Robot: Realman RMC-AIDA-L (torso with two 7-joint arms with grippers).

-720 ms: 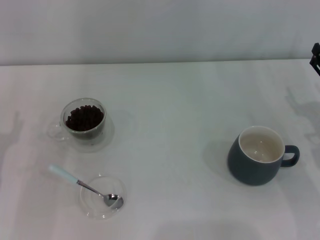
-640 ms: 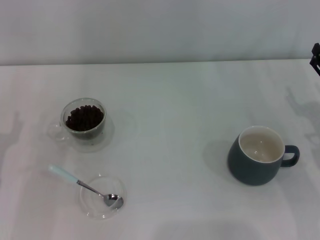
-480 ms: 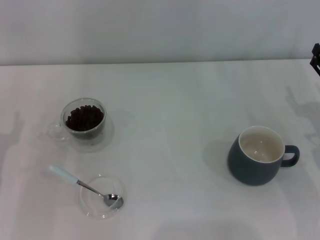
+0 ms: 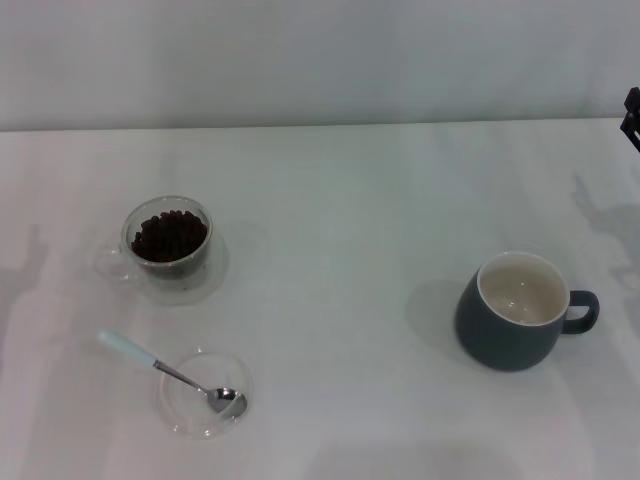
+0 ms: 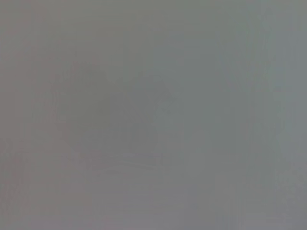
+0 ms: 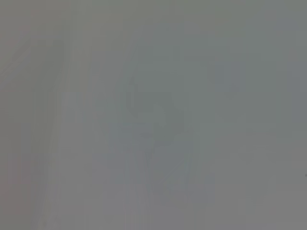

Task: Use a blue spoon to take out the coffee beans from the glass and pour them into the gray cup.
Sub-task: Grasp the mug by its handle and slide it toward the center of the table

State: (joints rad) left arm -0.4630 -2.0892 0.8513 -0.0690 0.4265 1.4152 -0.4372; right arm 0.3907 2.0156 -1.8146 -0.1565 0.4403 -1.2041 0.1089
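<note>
In the head view the glass (image 4: 168,250) stands at the left of the white table, with its clear handle to the left. It holds the coffee beans (image 4: 169,236). The blue spoon (image 4: 170,373) lies nearer the front: its metal bowl rests in a flat clear dish (image 4: 190,418) and its pale blue handle points back and left. The gray cup (image 4: 516,312) stands upright at the right with its handle to the right, and its cream inside holds nothing. My right gripper (image 4: 632,118) shows only as a small black part at the far right edge. My left gripper is out of view. Both wrist views show plain grey.
The white table (image 4: 340,220) runs back to a pale wall. Faint arm shadows fall at the table's left and right edges.
</note>
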